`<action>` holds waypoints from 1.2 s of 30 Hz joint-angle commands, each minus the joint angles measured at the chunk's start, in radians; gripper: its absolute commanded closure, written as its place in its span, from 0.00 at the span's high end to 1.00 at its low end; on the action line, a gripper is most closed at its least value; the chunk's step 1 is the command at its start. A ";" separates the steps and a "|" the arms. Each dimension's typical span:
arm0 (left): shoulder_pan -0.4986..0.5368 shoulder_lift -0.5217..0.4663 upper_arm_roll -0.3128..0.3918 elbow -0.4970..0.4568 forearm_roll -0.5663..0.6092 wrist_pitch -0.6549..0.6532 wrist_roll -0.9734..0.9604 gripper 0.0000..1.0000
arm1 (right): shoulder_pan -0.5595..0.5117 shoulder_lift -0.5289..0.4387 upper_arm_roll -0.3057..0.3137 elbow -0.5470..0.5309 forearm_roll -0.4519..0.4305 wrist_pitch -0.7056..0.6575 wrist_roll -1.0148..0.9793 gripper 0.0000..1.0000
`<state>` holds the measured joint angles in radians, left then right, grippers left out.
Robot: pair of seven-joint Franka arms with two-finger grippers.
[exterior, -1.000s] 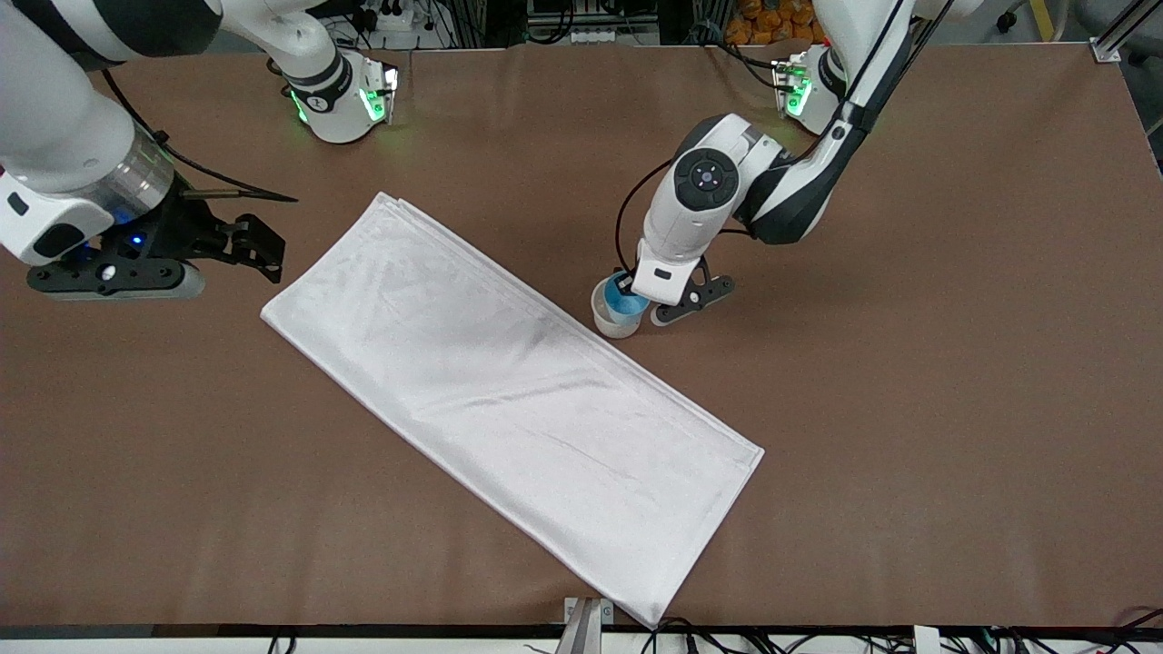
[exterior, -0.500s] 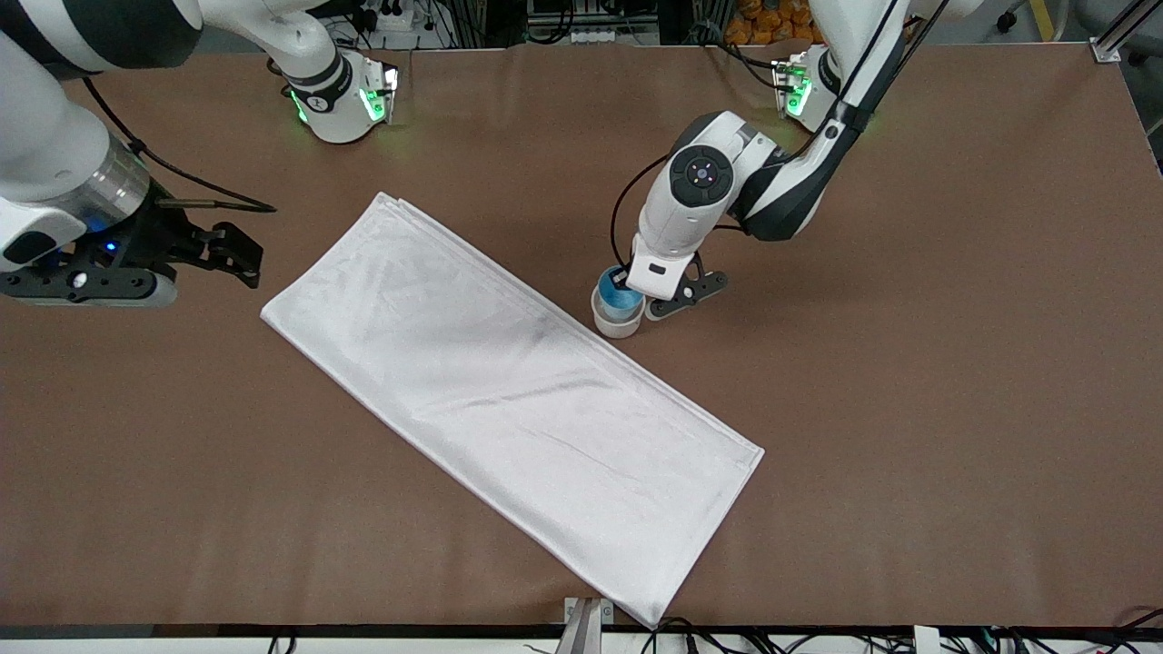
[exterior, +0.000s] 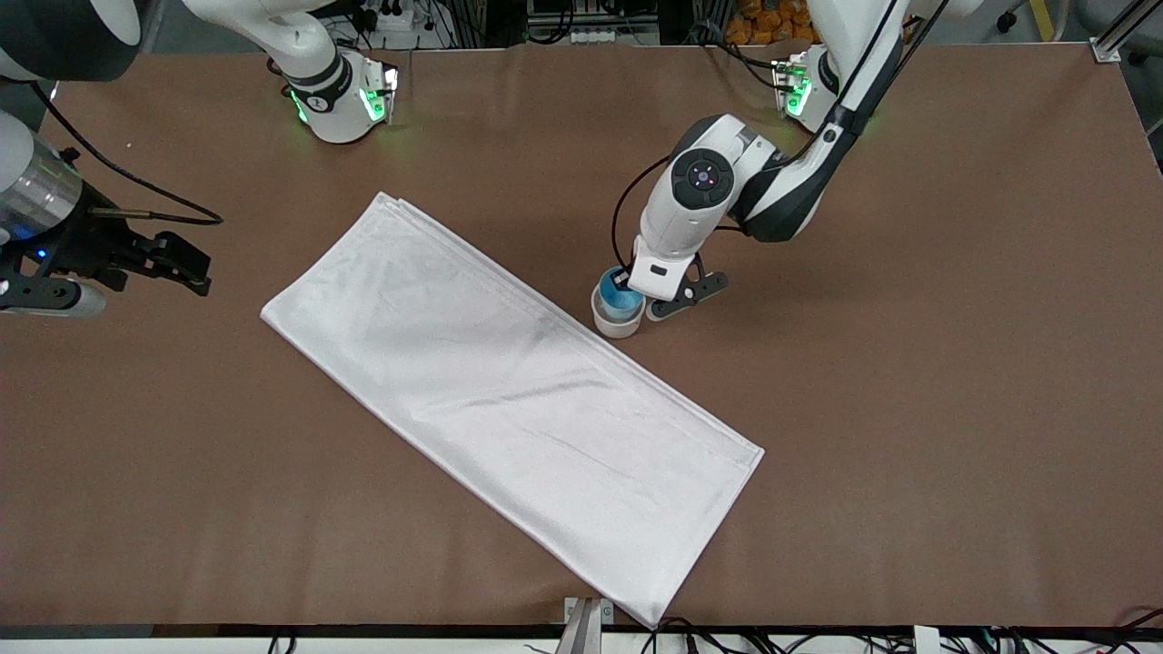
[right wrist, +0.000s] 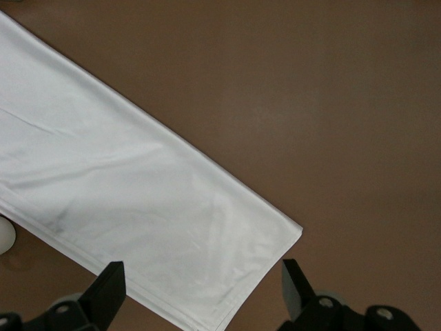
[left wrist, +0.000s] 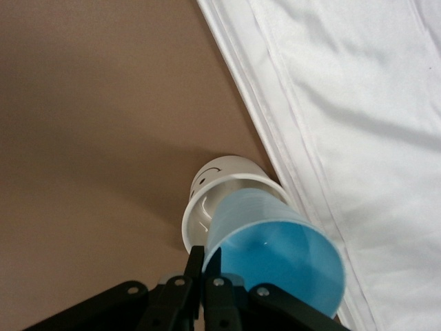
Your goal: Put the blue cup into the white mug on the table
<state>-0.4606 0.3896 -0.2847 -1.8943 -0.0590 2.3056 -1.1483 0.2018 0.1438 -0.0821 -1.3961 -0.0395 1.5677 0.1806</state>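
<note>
The white mug (exterior: pixel 619 322) stands on the brown table (exterior: pixel 909 381) beside the long edge of the white cloth. The blue cup (exterior: pixel 614 292) leans tilted in the mug's mouth, its lower part inside. My left gripper (exterior: pixel 632 287) is shut on the cup's rim. In the left wrist view the cup (left wrist: pixel 282 252) sits in the mug (left wrist: pixel 220 176), with the left gripper (left wrist: pixel 209 265) pinching its rim. My right gripper (exterior: pixel 193 268) is open and empty over the table at the right arm's end; in its wrist view the gripper (right wrist: pixel 200 289) is over a corner of the cloth.
A large white folded cloth (exterior: pixel 509 400) lies diagonally across the middle of the table and also shows in the right wrist view (right wrist: pixel 138 193). The arm bases (exterior: pixel 341 100) stand along the table's edge farthest from the front camera.
The right arm has drawn back toward its own end of the table. The left gripper shifted slightly with the blue cup, setting it more over the mug.
</note>
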 commanded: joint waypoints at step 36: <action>0.114 -0.061 0.009 0.026 0.238 0.031 0.103 1.00 | -0.062 -0.085 0.008 -0.133 0.007 0.080 -0.061 1.00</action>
<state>-0.4324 0.3902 -0.2740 -1.8645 0.0677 2.3653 -1.1364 0.1528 0.0881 -0.0814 -1.5042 -0.0394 1.6337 0.1327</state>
